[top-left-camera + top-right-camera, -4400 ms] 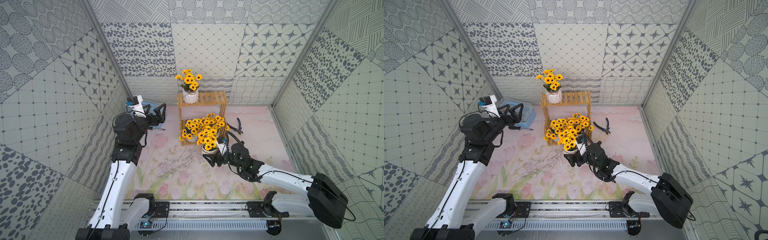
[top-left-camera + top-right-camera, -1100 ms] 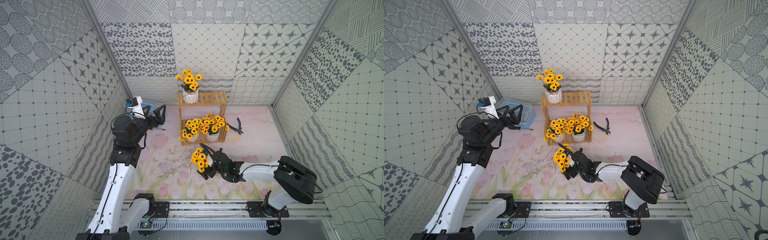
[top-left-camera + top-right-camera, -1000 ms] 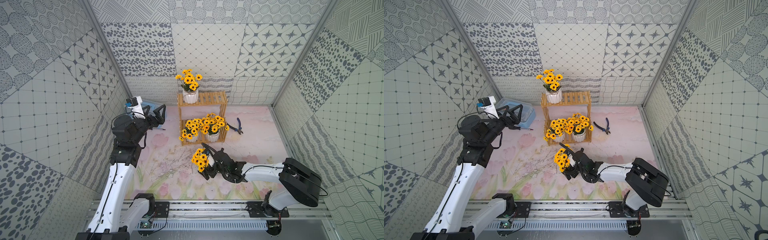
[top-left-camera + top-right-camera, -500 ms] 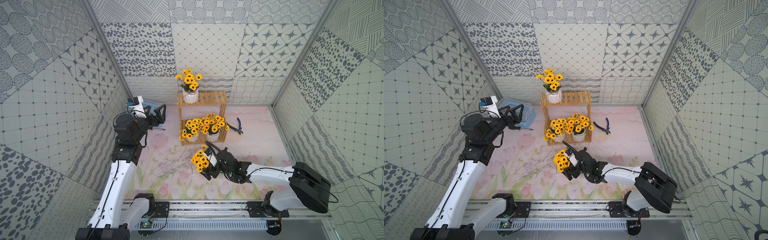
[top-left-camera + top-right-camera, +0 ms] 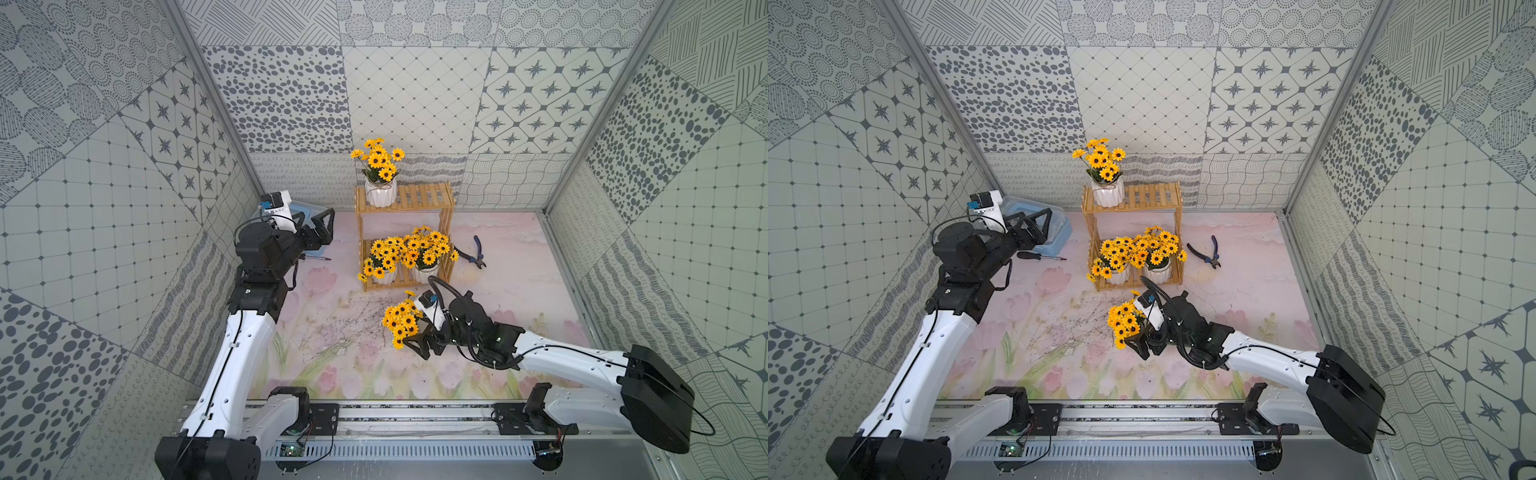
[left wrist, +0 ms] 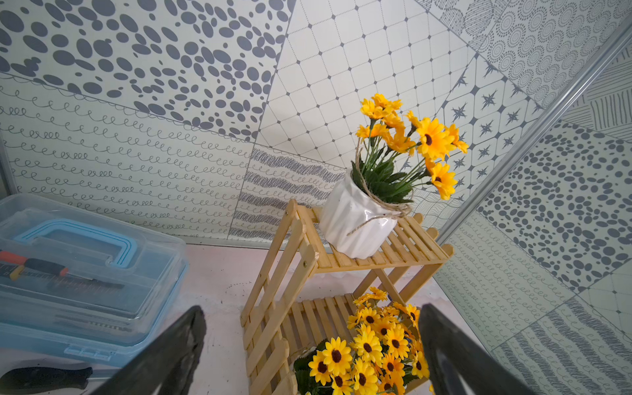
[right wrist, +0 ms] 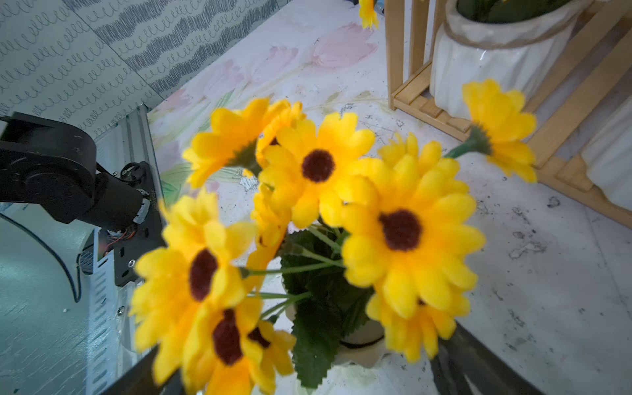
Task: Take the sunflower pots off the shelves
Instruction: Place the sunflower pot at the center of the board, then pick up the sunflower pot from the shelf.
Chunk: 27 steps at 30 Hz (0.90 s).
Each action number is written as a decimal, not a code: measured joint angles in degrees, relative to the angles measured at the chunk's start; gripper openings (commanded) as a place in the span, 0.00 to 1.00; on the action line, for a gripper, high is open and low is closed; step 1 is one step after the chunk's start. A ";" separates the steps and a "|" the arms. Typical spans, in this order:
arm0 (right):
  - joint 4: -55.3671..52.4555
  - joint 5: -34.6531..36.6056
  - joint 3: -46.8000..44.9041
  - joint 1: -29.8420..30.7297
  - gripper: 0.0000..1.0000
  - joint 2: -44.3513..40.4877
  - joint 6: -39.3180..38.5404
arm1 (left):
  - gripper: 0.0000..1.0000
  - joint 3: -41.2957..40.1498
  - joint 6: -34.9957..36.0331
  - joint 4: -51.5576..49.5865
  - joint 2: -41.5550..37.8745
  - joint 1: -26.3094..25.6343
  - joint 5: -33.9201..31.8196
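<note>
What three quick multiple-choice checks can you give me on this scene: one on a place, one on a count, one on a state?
1. The pot between the right hand's fingers stands:
A) on the top shelf
B) on the floral mat
C) on the lower shelf

2. How many sunflower pots are on the shelves?
A) one
B) two
C) three

3. The left hand is:
A) shut on a pot
B) open and empty
C) shut and empty

Answers:
1 B: both top views show it on the mat in front of the shelves.
2 C: one is on the top tier and two are on the lower tier.
3 B: the left wrist view shows its fingers wide apart with nothing between them.
</note>
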 measured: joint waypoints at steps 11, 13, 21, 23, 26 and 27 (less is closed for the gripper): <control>-6.56 -4.76 6.51 -2.69 0.98 -8.79 -1.09 | 0.97 1.38 0.22 -0.09 2.91 0.00 0.15; -7.93 -5.11 8.35 -4.33 0.98 -9.01 -0.90 | 0.97 2.12 0.24 -0.22 3.45 0.00 0.17; -13.05 -0.96 21.88 -11.87 0.98 -2.73 0.48 | 0.97 7.48 2.62 -0.48 7.78 0.00 4.39; -14.14 0.28 24.74 -13.49 0.98 -0.90 0.76 | 0.97 8.85 3.67 -0.48 9.46 0.00 6.38; -16.76 2.60 30.34 -16.24 0.98 2.19 1.53 | 0.97 9.66 5.51 -0.63 11.58 -0.11 9.46; -17.75 2.99 32.74 -17.35 0.98 3.41 2.03 | 0.97 9.99 6.21 -1.05 12.24 -0.20 10.40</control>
